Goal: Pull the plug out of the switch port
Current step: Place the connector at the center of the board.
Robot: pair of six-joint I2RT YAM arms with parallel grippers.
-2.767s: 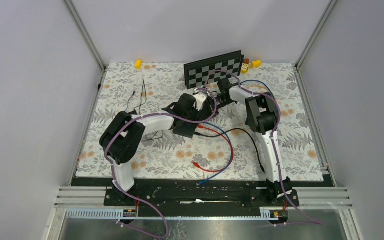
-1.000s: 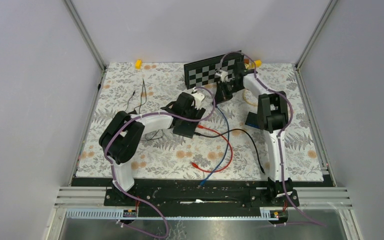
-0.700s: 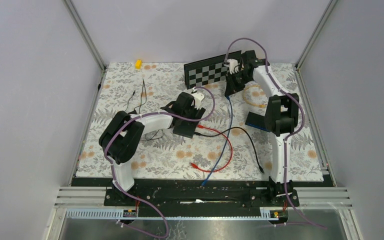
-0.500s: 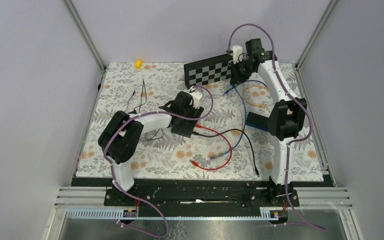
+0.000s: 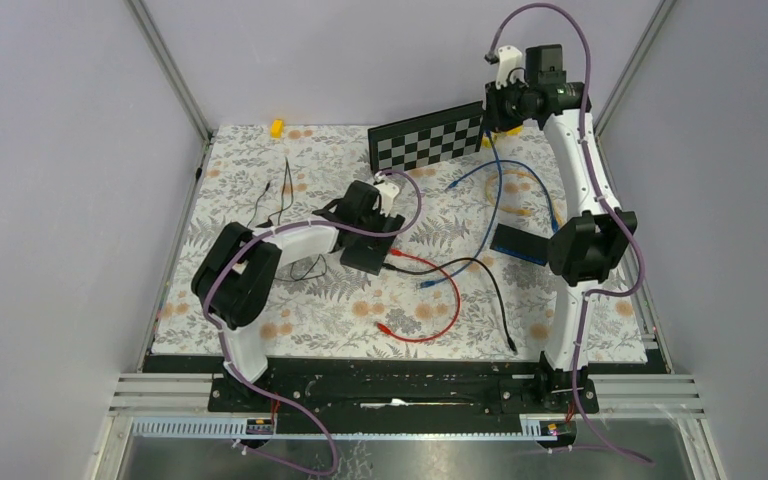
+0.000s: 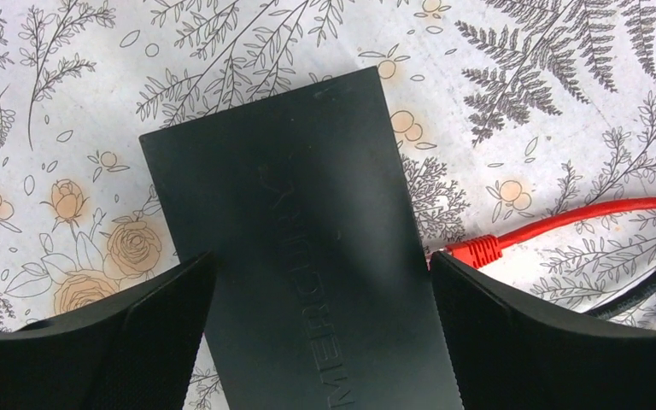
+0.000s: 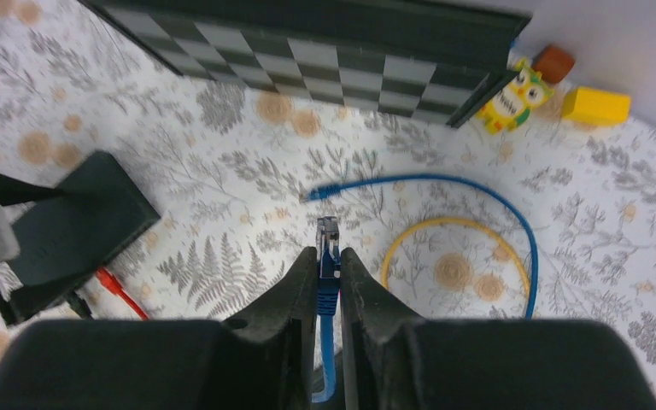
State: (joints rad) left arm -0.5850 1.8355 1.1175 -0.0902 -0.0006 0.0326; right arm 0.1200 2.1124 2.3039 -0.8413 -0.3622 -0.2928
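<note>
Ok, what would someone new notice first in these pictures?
The right tool hovers high at the far right, pinching a blue plug whose blue cable hangs down to the floral mat. Mid-table, the left tool has its open fingers over a black switch, with a red plug at its edge.

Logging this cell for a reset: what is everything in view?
network switch: 1, black, mat centre
red cable: 1, red, plug at the switch's side
black cable: 1, black, from switch toward near edge
held blue cable: 1, blue, plug end in right gripper
loose blue cable: 1, blue, arcs on mat, far right
yellow cable: 1, yellow, looped inside that arc
thin wires: count unclear, black, mat's left
chessboard: 1, black and grey, far edge
yellow blocks: 2, yellow, far corners
owl toy: 1, yellow, by chessboard's right end
dark blue box: 1, beside right arm
floral mat: 1, white, covers table
left gripper: black, open over switch
right gripper: black, clamps blue plug
</note>
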